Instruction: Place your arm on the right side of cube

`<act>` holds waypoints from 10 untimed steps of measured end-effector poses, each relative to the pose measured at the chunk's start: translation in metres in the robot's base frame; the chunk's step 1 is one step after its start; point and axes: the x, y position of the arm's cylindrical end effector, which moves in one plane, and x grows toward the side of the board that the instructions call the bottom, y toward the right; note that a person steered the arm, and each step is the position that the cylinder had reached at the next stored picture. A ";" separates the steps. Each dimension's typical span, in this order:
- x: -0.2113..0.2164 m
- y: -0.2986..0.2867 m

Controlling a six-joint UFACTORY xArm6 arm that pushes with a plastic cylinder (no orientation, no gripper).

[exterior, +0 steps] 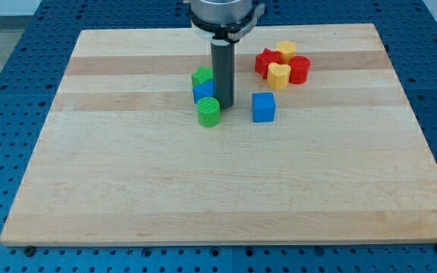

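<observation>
A blue cube (263,107) sits on the wooden board (226,189), right of centre in the upper half. My rod comes down from the view's top, and my tip (224,105) rests on the board to the left of the blue cube, with a gap between them. The tip is just right of a tight group: a green block (201,76) at the top, a blue block (202,92) below it, and a green cylinder (209,111) at the bottom. The tip is touching or nearly touching the blue block and the green cylinder.
At the upper right is a cluster: a red star-like block (265,61), a yellow block (286,51), a yellow heart-like block (279,75) and a red cylinder (299,69). Blue perforated table surrounds the board.
</observation>
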 end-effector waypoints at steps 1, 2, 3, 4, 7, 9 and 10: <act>0.000 -0.003; 0.000 0.000; 0.000 0.009; 0.003 0.010; -0.023 0.060; -0.018 0.103; 0.001 0.104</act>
